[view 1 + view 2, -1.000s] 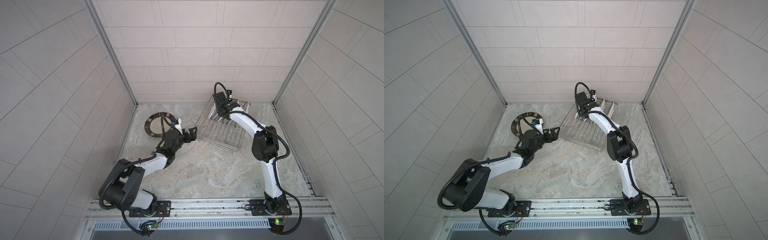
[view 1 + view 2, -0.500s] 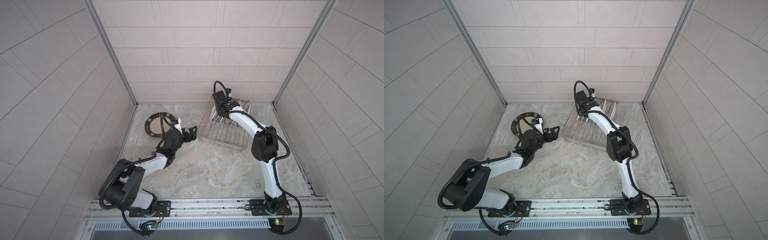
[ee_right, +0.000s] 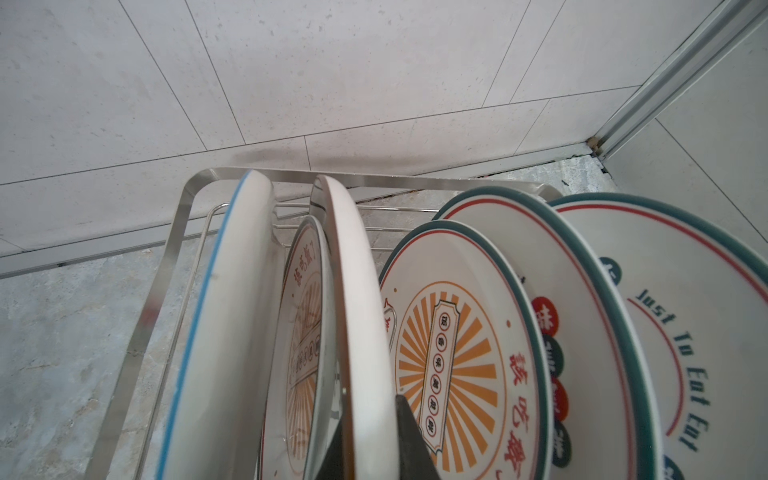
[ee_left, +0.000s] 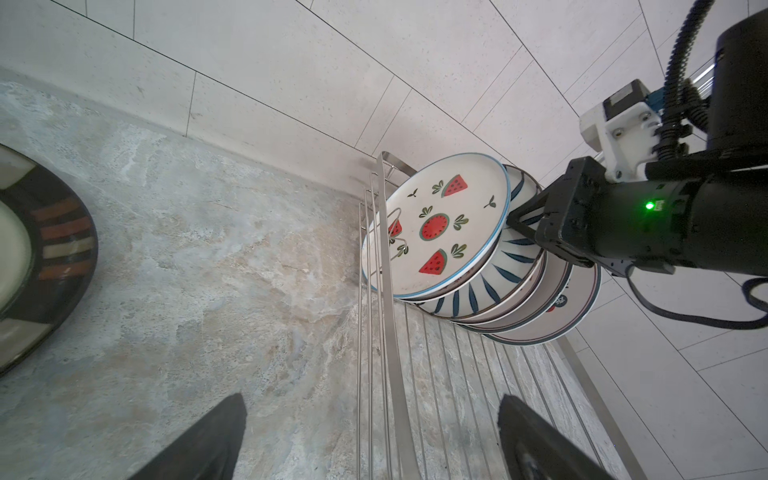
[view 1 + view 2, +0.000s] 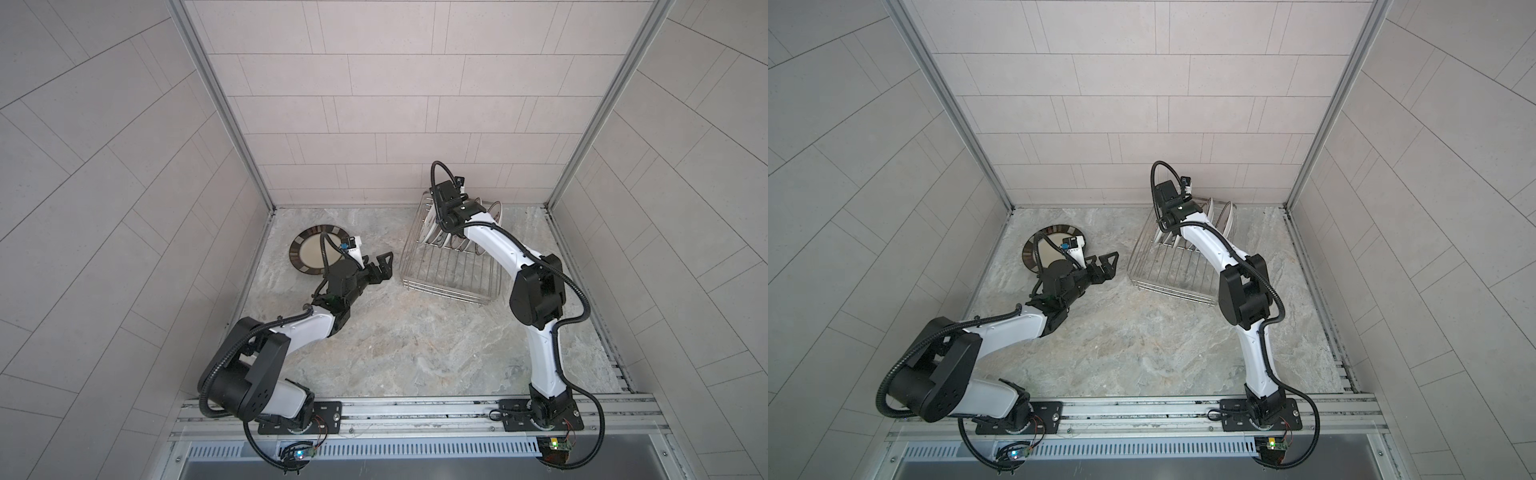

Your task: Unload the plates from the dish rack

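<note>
Grey marbled tabletop (image 5: pixel 415 345) is spreading between pale tiled walls, and we are finding the dish rack (image 5: pixel 451 272) right of centre, near the back wall, in both top views. We are reading the right gripper (image 3: pixel 370 440) as clamped on the upper rim of the second plate (image 3: pixel 357 316) — its dark fingers are pressing on either face, just behind the watermelon plate (image 4: pixel 436 224).

That second plate is standing on edge in the rack, nearly upright. So we are judging that the coming move is turning on a pull straight up along the plate's own plane, clear of the watermelon plate and of the sunburst plate (image 3: pixel 453 365) close on its other side. The right arm is plainly the nearer one.

The left gripper (image 5: pixel 383 269) is hanging wide open and empty just left of the rack. It is pointing toward the rack from between it and the dark-rimmed plate (image 5: pixel 305 251), which is lying flat at upper left of centre.

We are missing several things — the right wrist is covering most of the rack's load in the top views, and the tines under the second plate are hidden, though its printed face is showing blue leaf-like strokes around the rim.
</note>
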{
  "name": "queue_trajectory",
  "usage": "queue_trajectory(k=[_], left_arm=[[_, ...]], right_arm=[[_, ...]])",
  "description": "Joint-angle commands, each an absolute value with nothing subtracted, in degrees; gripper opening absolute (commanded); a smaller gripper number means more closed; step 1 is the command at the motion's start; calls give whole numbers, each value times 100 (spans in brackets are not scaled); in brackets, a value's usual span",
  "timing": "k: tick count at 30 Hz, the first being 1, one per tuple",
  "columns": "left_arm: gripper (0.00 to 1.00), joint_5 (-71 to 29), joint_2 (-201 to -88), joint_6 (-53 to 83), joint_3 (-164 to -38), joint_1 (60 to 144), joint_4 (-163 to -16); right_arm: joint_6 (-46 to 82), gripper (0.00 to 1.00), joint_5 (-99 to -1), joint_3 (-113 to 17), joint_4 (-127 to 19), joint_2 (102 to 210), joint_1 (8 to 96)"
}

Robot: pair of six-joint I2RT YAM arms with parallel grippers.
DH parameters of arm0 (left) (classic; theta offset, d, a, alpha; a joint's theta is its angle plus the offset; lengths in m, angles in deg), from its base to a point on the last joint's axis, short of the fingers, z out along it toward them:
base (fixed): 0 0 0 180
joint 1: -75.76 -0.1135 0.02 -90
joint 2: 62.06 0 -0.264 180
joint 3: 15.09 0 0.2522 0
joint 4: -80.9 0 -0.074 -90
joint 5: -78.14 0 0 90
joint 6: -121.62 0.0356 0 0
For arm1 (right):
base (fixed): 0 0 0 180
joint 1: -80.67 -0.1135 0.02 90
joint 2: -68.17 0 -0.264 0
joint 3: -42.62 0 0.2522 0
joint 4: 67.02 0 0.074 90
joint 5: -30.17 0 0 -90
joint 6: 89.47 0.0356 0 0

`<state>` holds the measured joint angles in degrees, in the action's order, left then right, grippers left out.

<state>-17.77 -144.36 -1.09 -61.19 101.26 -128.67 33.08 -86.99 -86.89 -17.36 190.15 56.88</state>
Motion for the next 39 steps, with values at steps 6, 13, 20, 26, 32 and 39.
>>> queue_trajectory(k=[6,13,20,26,32,39], left_arm=[[100,-1627,-14523,41,-6102,10112,-13251],[100,-2979,-14639,290,-6554,9806,-13543],[100,-4609,-15281,-238,-7192,9597,-14570],[100,-4841,-15572,-667,-7491,9558,-14871],[100,-4124,-15177,-31,-7432,9579,-13757],[100,-3718,-14790,186,-7148,9588,-13366]], right_arm=[[3050,8,-8369,-8685,-1981,18285,5809],[2947,8,-6891,-8250,-2426,18248,6159],[2817,10,-6413,-8221,-2473,18305,6309],[2719,14,-6580,-8207,-2454,18280,6276],[2593,17,-7159,-8336,-2240,18317,6158],[2583,25,-7810,-8862,-1661,18813,6002]])
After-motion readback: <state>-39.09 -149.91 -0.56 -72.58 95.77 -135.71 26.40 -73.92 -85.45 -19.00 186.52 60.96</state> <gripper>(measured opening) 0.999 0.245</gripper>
